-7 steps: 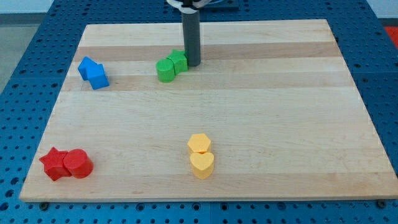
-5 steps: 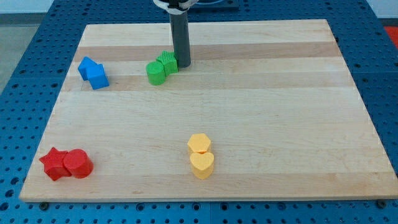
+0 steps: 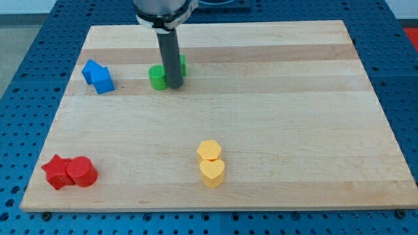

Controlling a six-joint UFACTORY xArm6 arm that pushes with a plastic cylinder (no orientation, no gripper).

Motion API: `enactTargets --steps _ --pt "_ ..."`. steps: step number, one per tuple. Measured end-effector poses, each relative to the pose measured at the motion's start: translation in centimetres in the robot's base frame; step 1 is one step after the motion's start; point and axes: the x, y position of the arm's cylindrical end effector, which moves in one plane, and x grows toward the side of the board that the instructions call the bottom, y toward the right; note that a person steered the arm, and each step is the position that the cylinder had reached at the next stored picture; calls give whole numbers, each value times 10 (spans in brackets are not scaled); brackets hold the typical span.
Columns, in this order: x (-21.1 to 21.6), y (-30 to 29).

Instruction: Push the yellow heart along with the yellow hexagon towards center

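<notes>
The yellow hexagon [image 3: 209, 150] sits just above the yellow heart [image 3: 211, 173], touching it, low on the wooden board, a little below centre. My tip [image 3: 174, 85] is far from them, near the view's top, standing in front of two green blocks: a green cylinder [image 3: 157, 78] to its left and a second green block [image 3: 182, 64] partly hidden behind the rod.
Two blue blocks [image 3: 97, 76] lie together at the upper left. A red star [image 3: 57, 172] and a red cylinder [image 3: 82, 172] lie together at the lower left. The board [image 3: 294, 98] rests on a blue perforated table.
My tip has moved left and slightly down. The green blocks were pushed left; the rod now stands in front of them.
</notes>
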Motion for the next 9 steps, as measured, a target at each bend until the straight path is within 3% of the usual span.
enactTargets --steps 1,4,5,6,7,9 --pt "13 -8" --pt "166 -24" --pt "217 13" --pt "224 20" --pt "227 62" --pt "207 77"
